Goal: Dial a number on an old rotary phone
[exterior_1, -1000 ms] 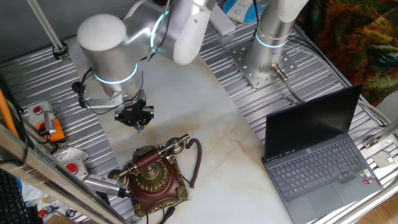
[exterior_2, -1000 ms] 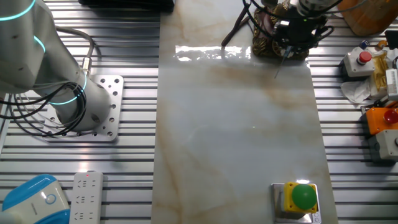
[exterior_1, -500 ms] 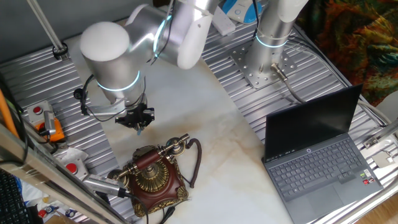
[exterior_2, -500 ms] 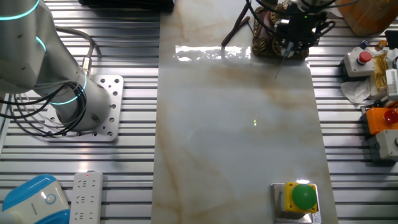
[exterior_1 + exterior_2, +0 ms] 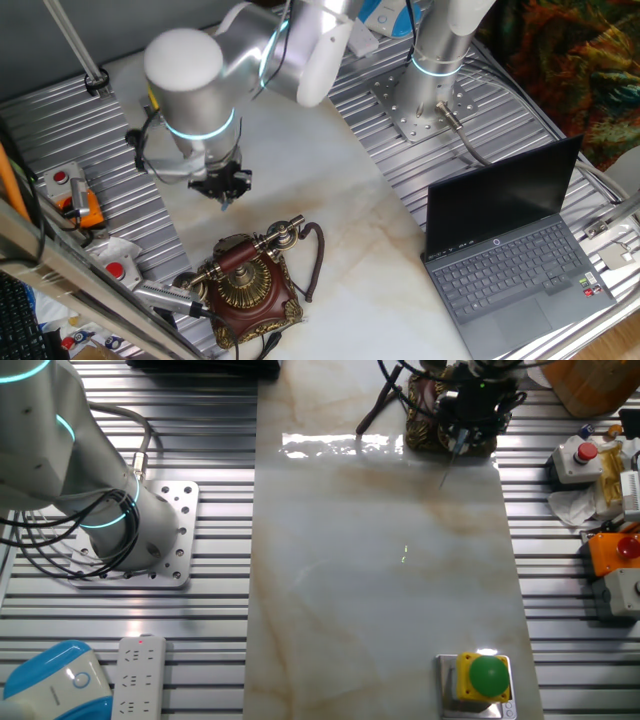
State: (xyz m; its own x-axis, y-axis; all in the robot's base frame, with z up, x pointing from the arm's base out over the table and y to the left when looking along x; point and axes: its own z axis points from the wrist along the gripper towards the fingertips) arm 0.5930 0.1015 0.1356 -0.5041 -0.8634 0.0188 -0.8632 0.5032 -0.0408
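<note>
Hovering above old rotary phone [image 5: 248, 285], gripper [image 5: 223, 198] (jaw state unreadable), phone half-hidden opposite.

The old rotary phone [image 5: 245, 285] sits upright on the pale marble desk [image 5: 330, 220], down at about seven o'clock in the one fixed view. Its body is a dark reddish-brown, edged with ornate brass trim, and a brass dial [image 5: 238, 284] faces up on its sloped front. The handset [image 5: 250, 252] rests across the top in its cradle, brass at both ends. A dark cord [image 5: 315, 262] loops out from its three o'clock side onto the marble. In the other fixed view the phone [image 5: 428, 422] stands between one and two o'clock, partly hidden.
</note>
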